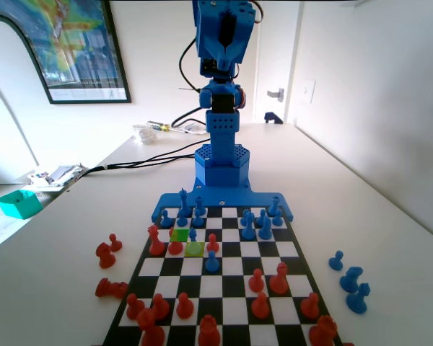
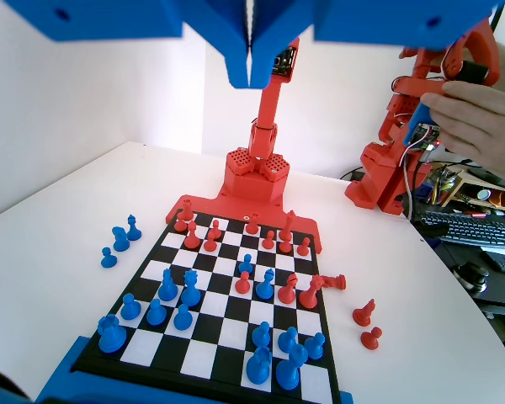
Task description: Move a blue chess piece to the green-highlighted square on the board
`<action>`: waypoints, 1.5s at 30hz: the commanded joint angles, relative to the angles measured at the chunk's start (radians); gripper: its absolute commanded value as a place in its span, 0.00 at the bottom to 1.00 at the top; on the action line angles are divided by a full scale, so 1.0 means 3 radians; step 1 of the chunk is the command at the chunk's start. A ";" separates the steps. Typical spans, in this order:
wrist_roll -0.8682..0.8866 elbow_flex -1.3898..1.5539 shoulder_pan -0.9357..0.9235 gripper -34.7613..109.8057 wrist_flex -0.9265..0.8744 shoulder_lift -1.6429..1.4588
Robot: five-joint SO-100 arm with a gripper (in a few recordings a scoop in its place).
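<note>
Blue pawn [image 1: 193, 235] stands on the olive square, at 5 o'clock of the green-highlighted square [image 1: 179, 233] beside it. Tool [image 2: 250, 63] hangs high above the board, jaws pressed together and empty, apparently raised to clear the crowded pieces before descending.
</note>
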State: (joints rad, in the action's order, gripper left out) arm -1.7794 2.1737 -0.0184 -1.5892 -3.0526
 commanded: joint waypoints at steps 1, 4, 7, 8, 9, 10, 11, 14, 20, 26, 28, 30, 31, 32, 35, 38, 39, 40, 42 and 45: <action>-0.0005 0.0010 -0.0031 0.25 0.0056 -0.0010; -0.0005 0.0010 -0.0046 0.25 0.0056 0.0000; -0.0031 0.0005 -0.0046 0.25 0.0046 0.0046; -0.0031 0.0005 -0.0031 0.25 0.0046 0.0046; -0.0031 0.0005 0.0005 0.25 0.0046 0.0046; -0.0061 0.0000 0.0036 0.25 0.0046 0.0051; -0.0112 -0.0010 0.0051 0.25 0.0046 0.0072; -0.0199 -0.0118 0.0097 0.25 0.0087 0.0225; -0.0665 -0.0404 0.0051 0.25 0.0128 0.0879; -0.1360 -0.0583 -0.0174 0.25 0.0189 0.1611; -0.1595 -0.0629 -0.0297 0.25 0.0143 0.1851; -0.1764 -0.0731 -0.0394 0.25 0.0051 0.2204; -0.1764 -0.0793 -0.0414 0.25 0.0036 0.2434; -0.1759 -0.0839 -0.0450 0.25 0.0046 0.2644; -0.1846 -0.0966 -0.0593 0.25 0.0128 0.3140; -0.2173 -0.0997 -0.0726 0.25 0.0271 0.3487; -0.2260 -0.0961 -0.0757 0.25 0.0337 0.3564; -0.2388 -0.0920 -0.0793 0.25 0.0378 0.3630; -0.2638 -0.0823 -0.0864 0.25 0.0460 0.3728; -0.2751 -0.0721 -0.0874 0.25 0.0619 0.3901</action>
State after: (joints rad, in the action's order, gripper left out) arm -2.5403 1.9466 -0.2577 -1.4358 -1.8960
